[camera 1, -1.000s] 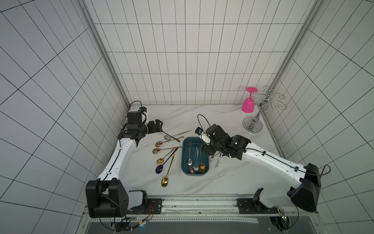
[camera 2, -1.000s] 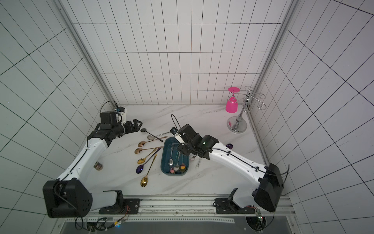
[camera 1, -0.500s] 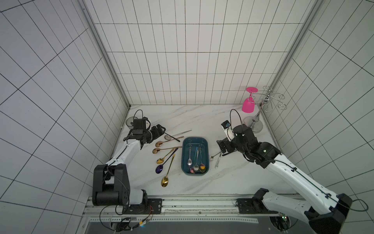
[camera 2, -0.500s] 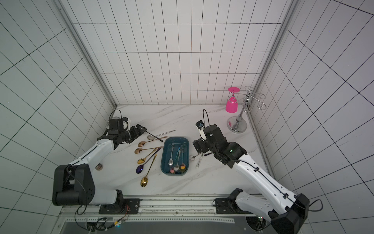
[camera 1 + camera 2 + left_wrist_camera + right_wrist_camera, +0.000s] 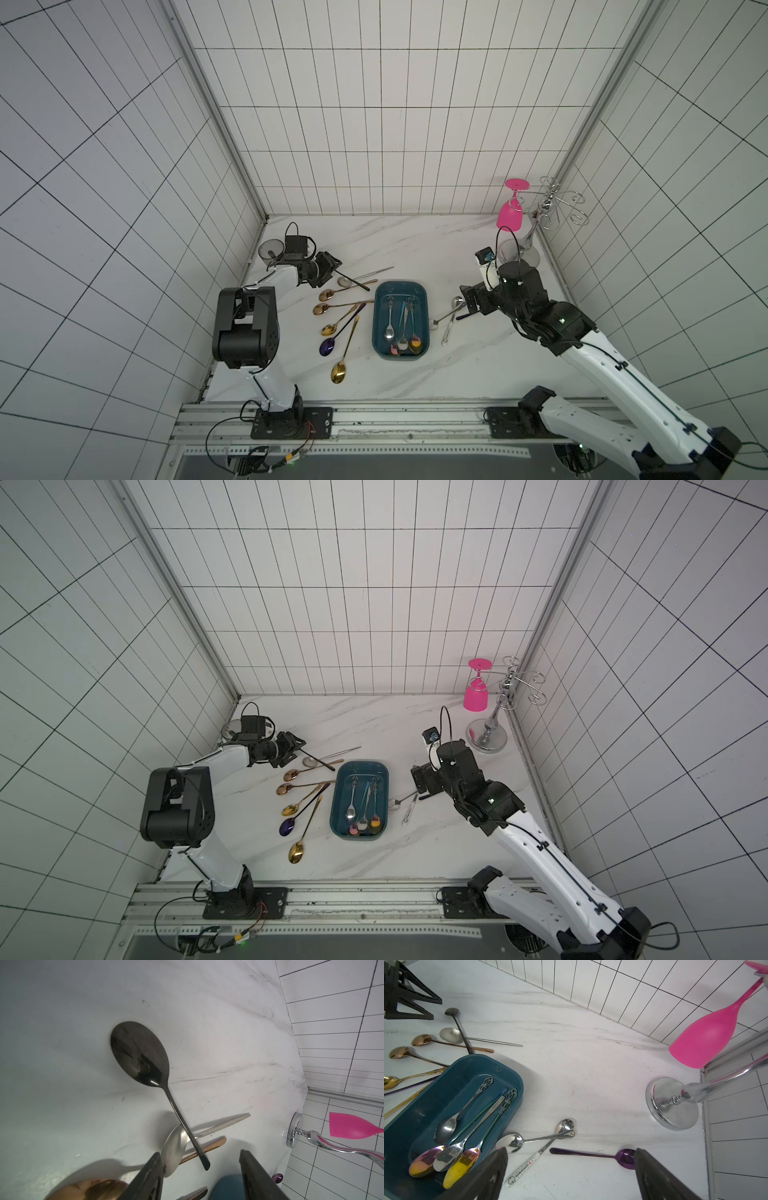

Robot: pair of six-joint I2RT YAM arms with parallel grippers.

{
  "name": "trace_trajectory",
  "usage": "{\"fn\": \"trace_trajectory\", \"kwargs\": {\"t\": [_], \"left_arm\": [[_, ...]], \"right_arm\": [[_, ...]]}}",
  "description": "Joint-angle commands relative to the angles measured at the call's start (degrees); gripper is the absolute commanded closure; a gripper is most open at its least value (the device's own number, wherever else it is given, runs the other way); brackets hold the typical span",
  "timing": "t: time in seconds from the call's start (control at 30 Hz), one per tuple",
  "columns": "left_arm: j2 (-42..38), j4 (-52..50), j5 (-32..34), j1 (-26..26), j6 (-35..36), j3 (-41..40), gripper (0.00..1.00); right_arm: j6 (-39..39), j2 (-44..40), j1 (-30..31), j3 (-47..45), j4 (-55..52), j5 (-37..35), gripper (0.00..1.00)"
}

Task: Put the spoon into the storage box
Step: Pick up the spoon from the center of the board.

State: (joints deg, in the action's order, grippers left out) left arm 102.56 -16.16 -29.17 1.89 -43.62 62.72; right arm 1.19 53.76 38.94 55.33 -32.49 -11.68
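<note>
You're partway: the storage box, mid on the desk, holds four spoons. Ten loose spoons lie beside it. Your left hand is half-spread over the black spoon, pinching nothing; your right hand is spread wide, empty.
</note>
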Motion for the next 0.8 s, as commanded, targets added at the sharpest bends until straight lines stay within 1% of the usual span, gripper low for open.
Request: {"fn": "trace_trajectory", "kwargs": {"t": [0.0,0.37,0.4,0.5,0.6,0.77], "left_arm": [[4.0,-1.8,-1.8,0.2,-1.2,3.3,0.45],[9.7,-3.6,0.0,0.2,-1.6,7.0,0.5],[10.2,-3.7,0.2,0.2,-1.7,7.5,0.52],[11.4,-3.6,0.5,0.2,-2.0,8.3,0.54],[12.4,-3.5,1.2,0.2,-2.4,9.1,0.61],[14.0,-3.4,1.9,0.1,-2.8,10.0,0.65]], "right_arm": [[-0.9,-0.8,-0.7,-1.9,0.5,-0.6,0.01],[-1.2,-1.2,-0.9,-1.8,-0.1,-0.8,0.01],[-1.3,-1.1,-0.9,-1.8,-0.1,-0.8,0.01],[-1.3,-1.3,-0.9,-1.8,-0.2,-0.8,0.01],[-1.3,-1.5,-1.0,-1.8,-0.3,-0.9,0.01],[-1.4,-1.7,-1.1,-1.9,-0.4,-0.9,0.02]]}}
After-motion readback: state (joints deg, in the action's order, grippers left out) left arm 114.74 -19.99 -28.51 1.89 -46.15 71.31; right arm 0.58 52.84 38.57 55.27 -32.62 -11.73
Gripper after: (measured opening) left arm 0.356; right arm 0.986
